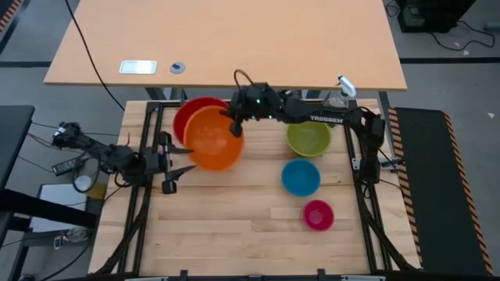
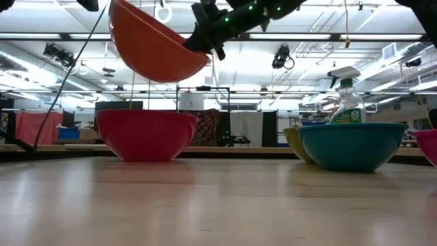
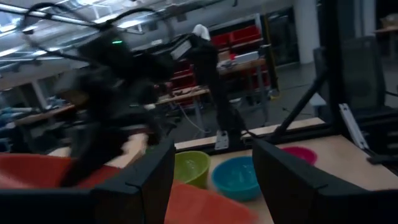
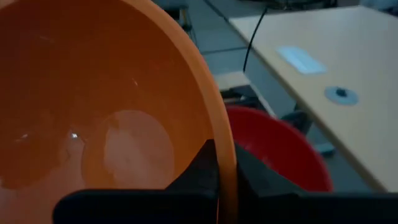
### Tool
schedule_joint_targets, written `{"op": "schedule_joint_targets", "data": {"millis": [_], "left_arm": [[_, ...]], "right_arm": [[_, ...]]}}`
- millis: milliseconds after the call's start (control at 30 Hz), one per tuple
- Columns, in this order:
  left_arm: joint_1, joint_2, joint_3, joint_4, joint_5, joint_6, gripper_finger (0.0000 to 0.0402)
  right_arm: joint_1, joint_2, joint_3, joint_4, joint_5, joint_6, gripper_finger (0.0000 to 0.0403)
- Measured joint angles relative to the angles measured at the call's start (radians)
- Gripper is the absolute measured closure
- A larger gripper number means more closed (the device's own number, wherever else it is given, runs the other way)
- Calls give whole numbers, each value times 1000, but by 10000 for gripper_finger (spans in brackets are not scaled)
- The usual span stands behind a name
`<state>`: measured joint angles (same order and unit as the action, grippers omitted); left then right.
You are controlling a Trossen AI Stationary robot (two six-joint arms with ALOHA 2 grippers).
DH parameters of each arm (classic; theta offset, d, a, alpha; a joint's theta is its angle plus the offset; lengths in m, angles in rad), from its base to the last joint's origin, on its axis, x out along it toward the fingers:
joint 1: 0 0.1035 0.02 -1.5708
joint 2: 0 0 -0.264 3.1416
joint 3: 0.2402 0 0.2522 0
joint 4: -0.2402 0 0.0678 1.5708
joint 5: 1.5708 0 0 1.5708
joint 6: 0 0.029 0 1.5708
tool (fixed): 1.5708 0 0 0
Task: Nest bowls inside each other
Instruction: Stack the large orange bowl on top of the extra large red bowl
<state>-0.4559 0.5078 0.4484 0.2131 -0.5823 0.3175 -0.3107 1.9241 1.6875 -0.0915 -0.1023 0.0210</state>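
My right gripper (image 1: 234, 123) is shut on the orange bowl (image 1: 212, 139), which hangs tilted in the air (image 2: 153, 44), partly over the red bowl (image 1: 194, 112). The red bowl stands on its base at the table's far left (image 2: 145, 134). The green bowl (image 1: 308, 138), blue bowl (image 1: 301, 177) and magenta bowl (image 1: 318, 215) stand apart on the right half. My left gripper (image 1: 181, 159) waits open at the left edge, close beside the orange bowl and touching nothing. My right gripper pinches the orange bowl's rim (image 4: 225, 149), one finger inside the bowl and one outside. The fingers come from the table's right side, slanting a little downward. The bowl is lifted clear of the table and tilted, its held side lower (image 2: 205, 58).
A clear spray bottle (image 1: 341, 92) stands at the far right corner behind the green bowl. A wooden desk (image 1: 234, 39) lies beyond the table's far edge. The near half of the table top (image 1: 234, 234) is bare wood but for the magenta bowl.
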Motion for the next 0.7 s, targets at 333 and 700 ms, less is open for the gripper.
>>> {"op": "schedule_joint_targets", "data": {"millis": [333, 700], "left_arm": [[-19, 2, -1, -9, 0, -35, 182], [-18, 2, -1, -63, -49, -79, 182]], "right_arm": [[-72, 325, 457, -184, 36, -4, 382], [-134, 557, 656, -284, 99, -14, 376]]}}
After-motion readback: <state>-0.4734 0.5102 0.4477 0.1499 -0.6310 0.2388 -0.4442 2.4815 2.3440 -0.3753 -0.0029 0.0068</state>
